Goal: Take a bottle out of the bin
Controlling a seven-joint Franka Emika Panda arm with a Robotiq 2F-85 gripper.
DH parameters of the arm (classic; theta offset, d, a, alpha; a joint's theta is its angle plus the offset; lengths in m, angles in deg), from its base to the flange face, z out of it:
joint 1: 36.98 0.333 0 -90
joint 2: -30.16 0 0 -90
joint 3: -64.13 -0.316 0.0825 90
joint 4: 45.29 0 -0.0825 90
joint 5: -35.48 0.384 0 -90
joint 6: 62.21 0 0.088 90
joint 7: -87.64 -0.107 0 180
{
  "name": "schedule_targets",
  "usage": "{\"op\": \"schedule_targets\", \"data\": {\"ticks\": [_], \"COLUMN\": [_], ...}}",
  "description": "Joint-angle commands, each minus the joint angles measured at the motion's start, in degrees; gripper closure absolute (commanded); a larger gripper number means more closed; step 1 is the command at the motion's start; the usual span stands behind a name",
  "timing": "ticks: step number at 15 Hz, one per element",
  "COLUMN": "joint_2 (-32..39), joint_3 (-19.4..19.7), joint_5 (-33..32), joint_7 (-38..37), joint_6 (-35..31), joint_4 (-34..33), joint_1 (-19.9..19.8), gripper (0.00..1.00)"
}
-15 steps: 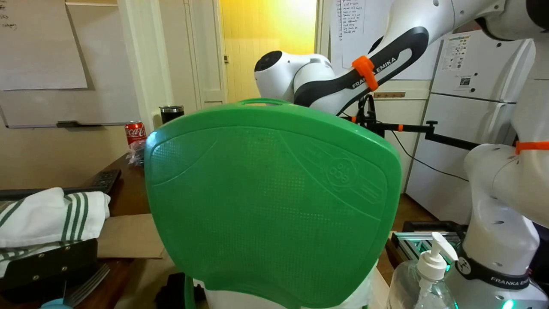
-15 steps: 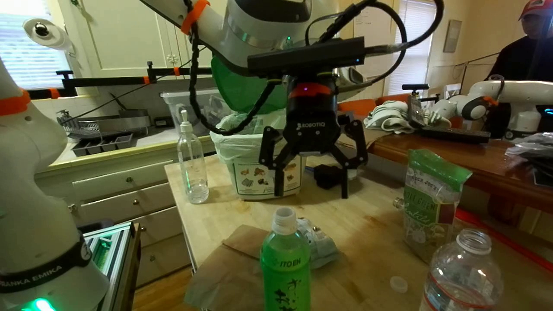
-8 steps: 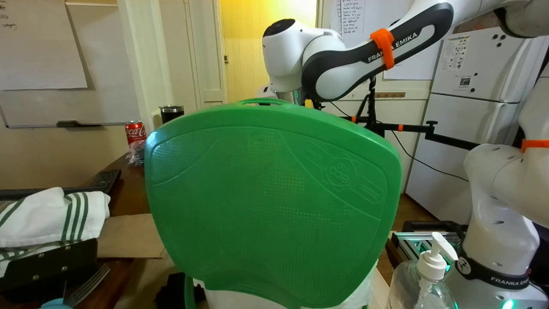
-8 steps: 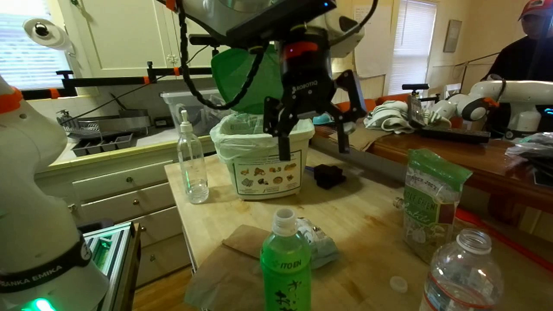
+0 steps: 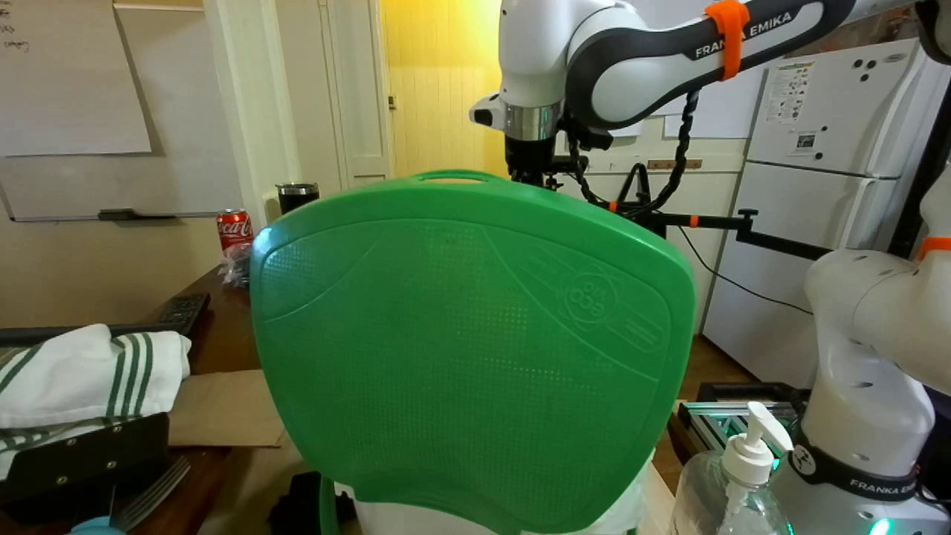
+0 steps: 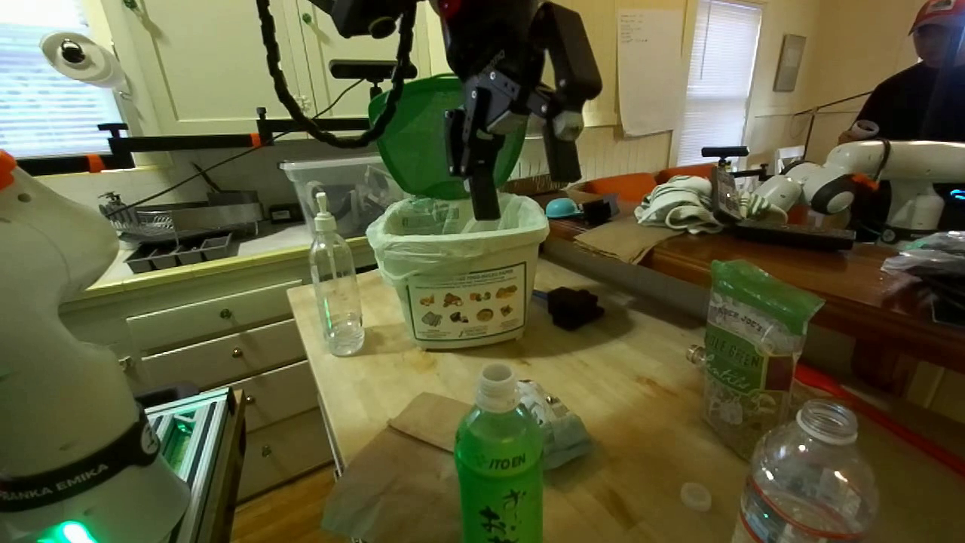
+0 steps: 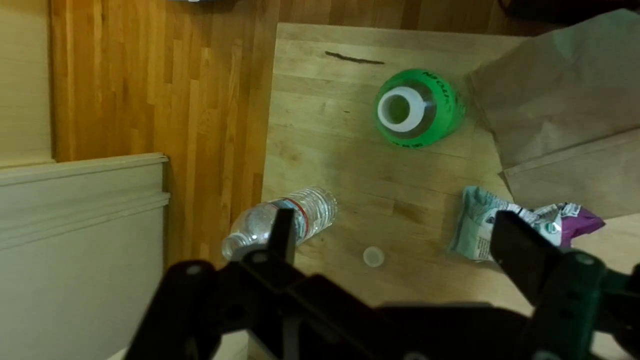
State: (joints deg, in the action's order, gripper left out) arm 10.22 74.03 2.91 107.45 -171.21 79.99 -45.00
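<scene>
The bin (image 6: 467, 298) is white with a pale green liner and stands on the wooden table. Its green lid (image 6: 445, 143) stands open behind it and fills the middle of an exterior view (image 5: 468, 357). My gripper (image 6: 525, 197) is open and empty, held above table height, and overlaps the bin's rim in the other exterior view. In the wrist view my open fingers (image 7: 394, 217) point down over the table. A green bottle (image 6: 497, 467) stands uncapped; it also shows in the wrist view (image 7: 447, 110). A clear bottle (image 6: 807, 483) stands at the right. The bin's contents are mostly hidden.
A pump bottle (image 6: 335, 294) stands left of the bin. A lentils bag (image 6: 754, 354), a small packet (image 6: 554, 426), brown paper (image 6: 407, 467) and a white cap (image 6: 695, 496) are on the table. A higher brown table (image 6: 701, 271) runs along the right.
My gripper has risen and tilted, staying open. In an exterior view the arm's wrist has moved up and to the right behind the lid. The bin and bottles have not moved.
</scene>
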Motion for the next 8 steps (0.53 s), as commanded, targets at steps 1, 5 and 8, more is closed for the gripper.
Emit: {"op": "schedule_targets", "data": {"ticks": [1, 5, 8], "joint_2": [-5.5, -8.6, -7.5], "joint_3": [-0.2, -0.9, -0.8], "joint_5": [1.2, 2.8, 1.7], "joint_7": [-7.9, -17.3, -17.8], "joint_6": [0.1, 1.6, 1.2], "joint_4": [3.6, 5.3, 4.0], "joint_1": [-1.4, -2.8, -3.0], "gripper": [0.0, 0.0, 0.0]}}
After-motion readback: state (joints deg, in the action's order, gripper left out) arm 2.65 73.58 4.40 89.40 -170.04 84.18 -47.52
